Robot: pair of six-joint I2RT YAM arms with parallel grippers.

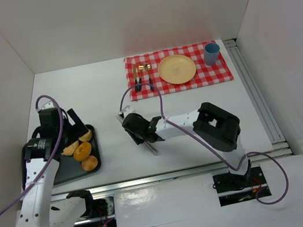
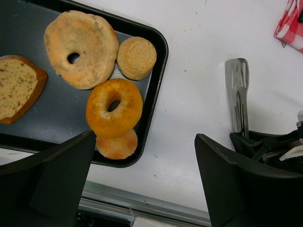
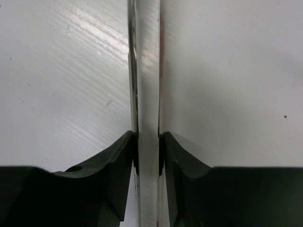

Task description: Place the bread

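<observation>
From above, we see the left claw hanging over a dark tray near the left edge of the tabletop, close to the near edge. The bread lies in that tray, an orange bagel plainest among the pieces. Mid-tabletop, the right claw grips metal tongs. Along the far edge lies a red checked cloth bearing cutlery, a yellow plate (the faint mark at its centre is too small for us to read) and a blue cup.

In the left wrist view, the claw's two fingers stand wide apart with nothing between them. Below them the tray holds a pale bagel, a bread slice at its left, a round biscuit touching the pale bagel, the orange bagel overlapping a small roll at the tray's rim. The tongs lie on the bare tabletop, well apart from the tray.

In the right wrist view, the fingers are pressed against both sides of the tongs, whose two blades run straight away, nearly closed together, just over the tabletop.
</observation>
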